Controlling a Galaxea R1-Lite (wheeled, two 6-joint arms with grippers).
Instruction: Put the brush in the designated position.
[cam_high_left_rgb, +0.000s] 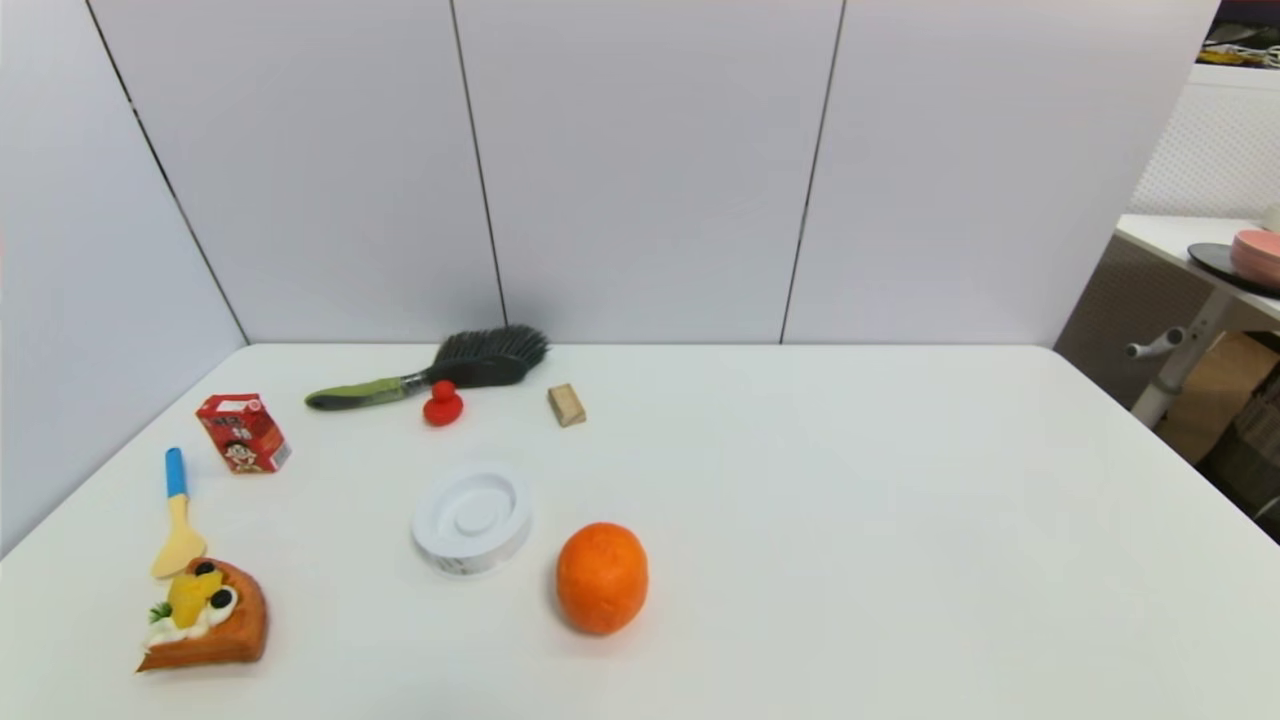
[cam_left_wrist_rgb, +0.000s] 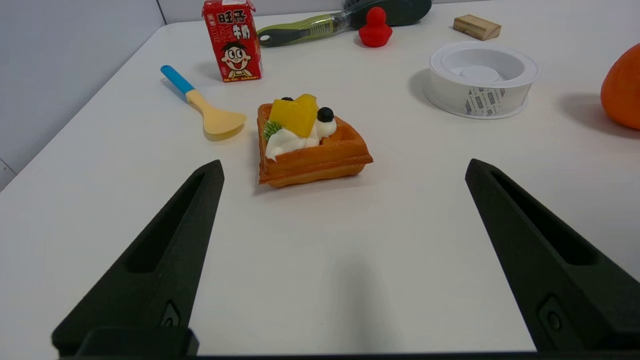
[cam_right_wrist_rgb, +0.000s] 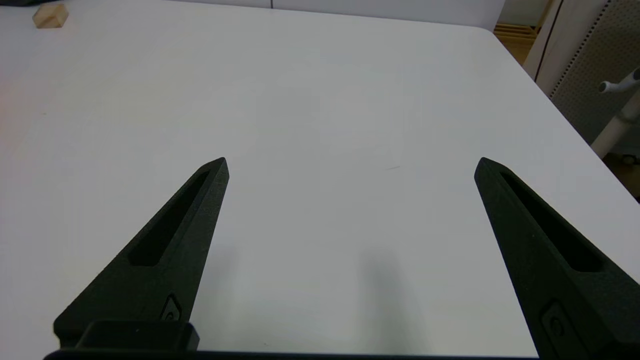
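The brush (cam_high_left_rgb: 430, 373) lies flat near the back wall at the table's far left, dark bristles pointing right and lime-green handle pointing left; it also shows in the left wrist view, brush (cam_left_wrist_rgb: 320, 24). My left gripper (cam_left_wrist_rgb: 345, 170) is open over the near left of the table, short of the waffle, far from the brush. My right gripper (cam_right_wrist_rgb: 350, 162) is open above bare white tabletop on the right side. Neither arm shows in the head view. The designated position has no mark that I can pick out.
A red toy duck (cam_high_left_rgb: 442, 404) sits just in front of the brush, a wooden block (cam_high_left_rgb: 566, 405) to its right. A red milk carton (cam_high_left_rgb: 243, 432), blue-handled yellow spatula (cam_high_left_rgb: 177, 515), waffle (cam_high_left_rgb: 208, 615), white ridged dish (cam_high_left_rgb: 472, 519) and orange (cam_high_left_rgb: 601, 577) fill the left half.
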